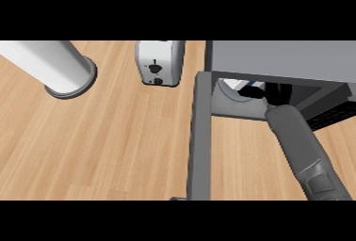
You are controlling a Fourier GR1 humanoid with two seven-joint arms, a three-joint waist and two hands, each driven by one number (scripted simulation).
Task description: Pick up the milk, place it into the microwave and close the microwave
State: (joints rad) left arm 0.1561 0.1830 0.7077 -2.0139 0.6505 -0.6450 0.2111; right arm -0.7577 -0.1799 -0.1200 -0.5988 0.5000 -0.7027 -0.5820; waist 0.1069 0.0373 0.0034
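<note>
The wooden table (104,141) fills most of my head view. The microwave (285,59) stands at the upper right, and I see its grey top from above. Its door (199,141) is swung wide open and seen edge-on, running from the microwave's front left corner down to the lower edge of the view. A pale cylinder (55,63) with a flared grey base stands at the upper left, well apart from the microwave. The right forearm (299,141) enters from the lower right and reaches into the cavity. A toaster (160,61) stands just left of the microwave. The right hand (271,93) is inside the cavity, partly hidden under the microwave's top. I cannot tell how far it is open or whether it has hold of anything. The milk (240,86) shows as a white and blue patch inside the cavity, just left of the hand
</note>
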